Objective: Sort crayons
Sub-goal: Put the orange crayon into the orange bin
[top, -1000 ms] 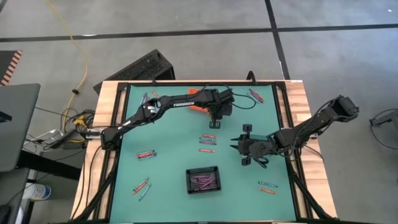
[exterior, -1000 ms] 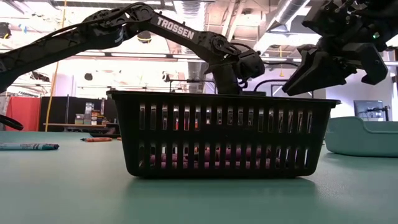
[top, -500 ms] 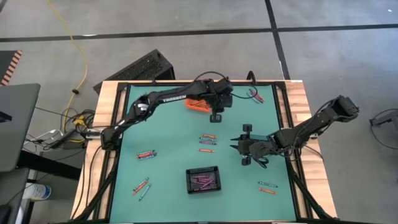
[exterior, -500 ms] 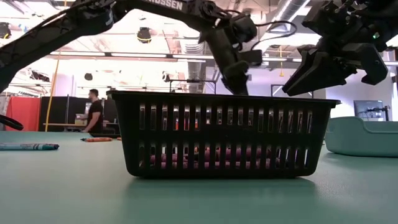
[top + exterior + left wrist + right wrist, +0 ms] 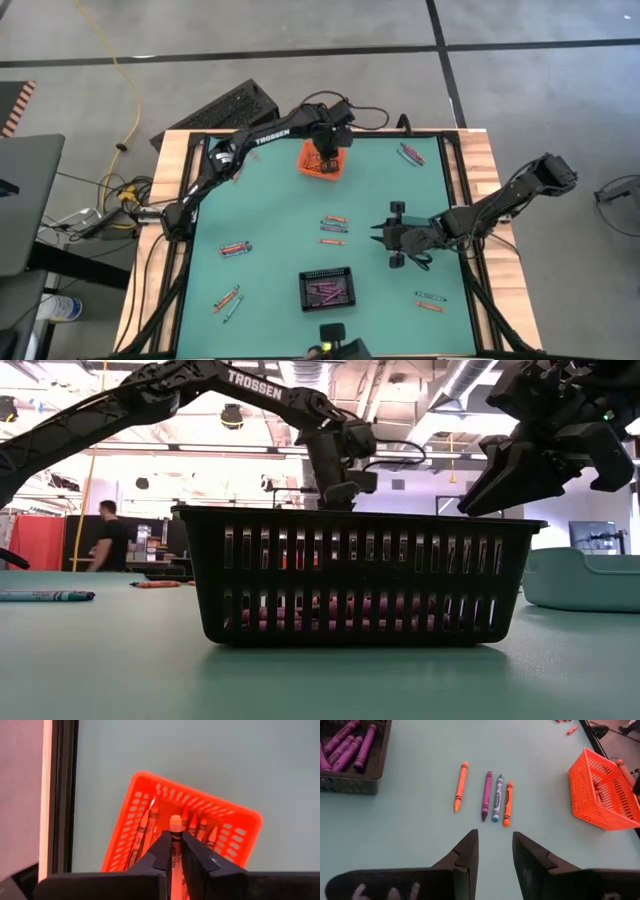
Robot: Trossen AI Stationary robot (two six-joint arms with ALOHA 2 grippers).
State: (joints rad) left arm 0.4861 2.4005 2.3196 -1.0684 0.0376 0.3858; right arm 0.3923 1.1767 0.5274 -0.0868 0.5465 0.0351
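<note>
Your left arm reaches across the far side of the desk [image 5: 270, 215], its left end effector [image 5: 175, 851] hanging above the orange bin [image 5: 322, 160], clamped on one orange crayon [image 5: 175, 827]. Several more orange crayons lie in that bin; you cannot count them exactly. Your right arm stretches low from the right edge, its right end effector [image 5: 495, 851] hovering with fingers apart just right of four loose crayons [image 5: 495, 799]: two orange, one purple, one blue. The black bin [image 5: 327, 289] near you holds purple crayons. Other crayons lie scattered on the left, far right and near right
</note>
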